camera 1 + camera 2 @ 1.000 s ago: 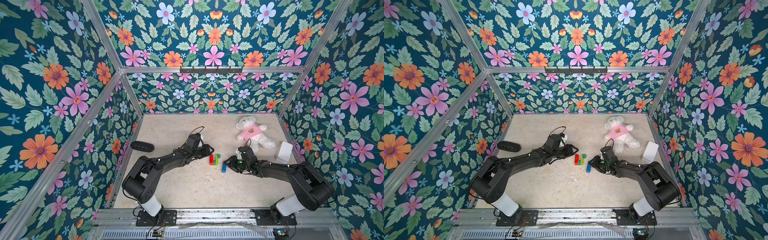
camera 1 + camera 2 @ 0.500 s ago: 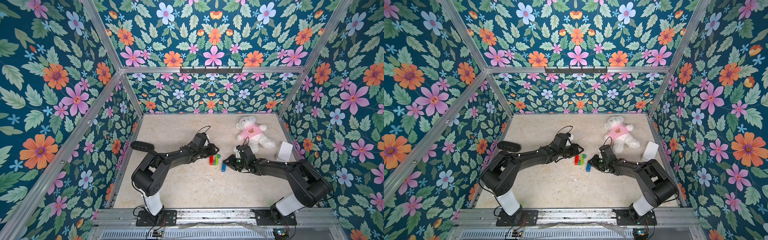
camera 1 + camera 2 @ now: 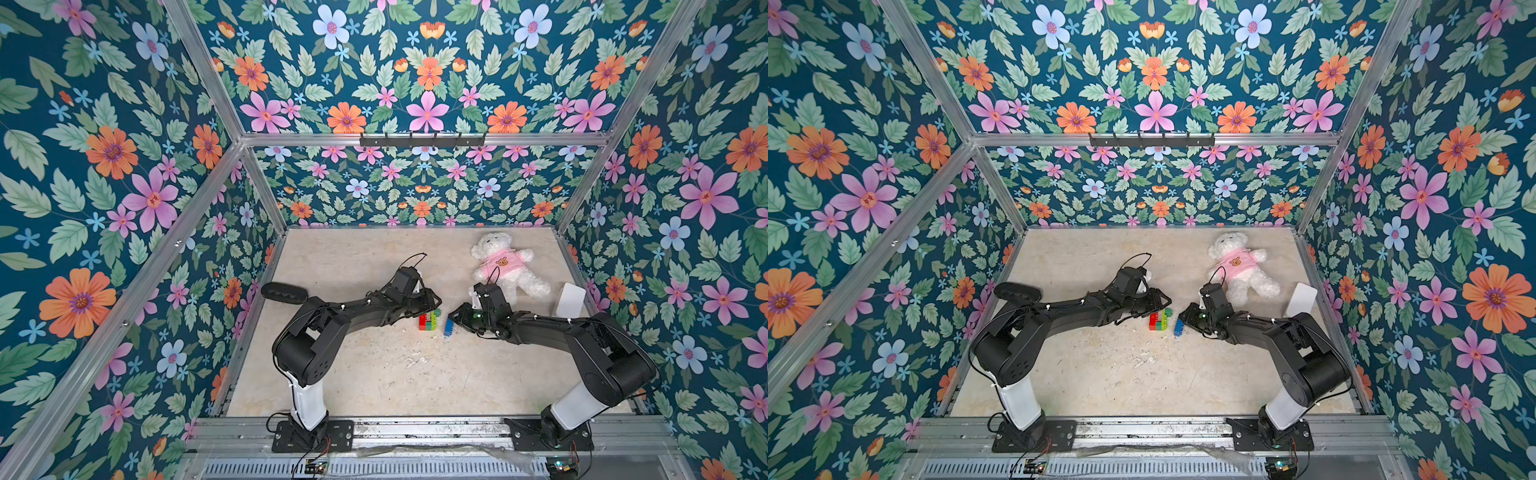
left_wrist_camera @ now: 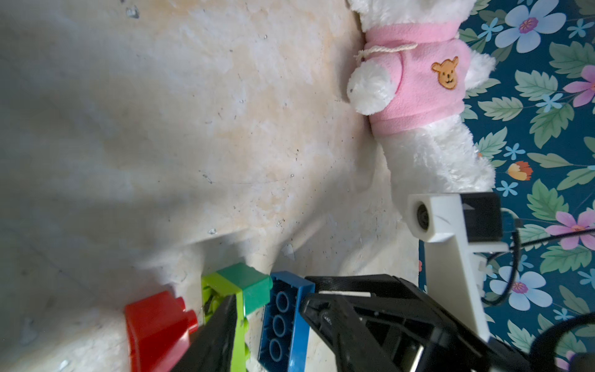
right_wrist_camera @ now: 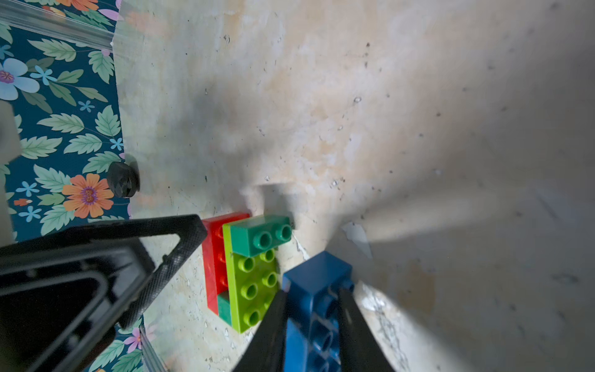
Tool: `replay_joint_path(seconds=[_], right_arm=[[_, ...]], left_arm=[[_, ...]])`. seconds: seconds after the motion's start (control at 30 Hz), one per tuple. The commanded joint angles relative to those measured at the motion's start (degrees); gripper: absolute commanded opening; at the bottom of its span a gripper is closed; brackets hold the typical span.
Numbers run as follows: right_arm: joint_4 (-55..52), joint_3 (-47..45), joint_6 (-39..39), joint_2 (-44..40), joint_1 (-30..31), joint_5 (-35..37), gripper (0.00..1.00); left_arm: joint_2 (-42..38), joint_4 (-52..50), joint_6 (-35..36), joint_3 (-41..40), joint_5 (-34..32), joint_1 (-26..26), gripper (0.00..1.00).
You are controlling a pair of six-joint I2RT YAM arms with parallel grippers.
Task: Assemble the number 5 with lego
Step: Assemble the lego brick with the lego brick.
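A mottled beige tabletop [image 3: 374, 374] lies inside walls papered with bright flowers [image 3: 124, 166]. The right pincer [image 5: 312, 291] is clenched on the blue brick [image 5: 317, 273], with its two black fingers [image 5: 354, 325] pressing the brick's long sides.

Just past that pincer's tips lies the half-built number 5 [image 3: 428, 321], on its side on the tabletop. The lime-green brick [image 5: 254, 283] is nearest the blue one; whether the two touch, I cannot tell. A small dark-green brick [image 5: 257, 236] sits on one end of the lime brick's studded face. The red brick [image 5: 212, 257] is behind the lime one, and a second dark-green brick [image 5: 224, 307] is sandwiched between them at the other end.

The left pincer [image 3: 434, 306] faces the stack from the opposite side. One fingertip is just beside the red brick, and in the left wrist view a finger crosses in front of the lime brick. Whether this pincer grips or is released cannot be told.

Farther behind the right pincer lies a white teddy bear [image 3: 505, 266] in a pink sweater. A white rectangular piece [image 3: 571, 300] stands near the wall. Well behind the left pincer, a black oval object [image 3: 284, 293] rests by the wall.
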Motion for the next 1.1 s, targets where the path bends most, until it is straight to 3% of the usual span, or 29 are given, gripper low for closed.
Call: replay_joint_path(seconds=[0.0, 0.37, 0.6, 1.07], right_arm=[[-1.1, 1.2, -3.6, 0.6, -0.4, -0.2, 0.29], [-0.8, 3.9, -7.2, 1.6, -0.9, -4.1, 0.27], [-3.9, 3.3, -8.2, -0.1, -0.9, -1.2, 0.40], [-3.4, 1.8, -7.7, 0.2, -0.2, -3.7, 0.33]], left_arm=[[0.4, -1.0, -0.1, 0.7, -0.6, 0.1, 0.51], [2.2, -2.7, -0.3, 2.2, -1.0, -0.1, 0.50], [2.7, -3.0, -0.1, 2.3, -1.2, -0.1, 0.50], [3.4, -2.9, -0.1, 2.2, -1.0, -0.2, 0.43]])
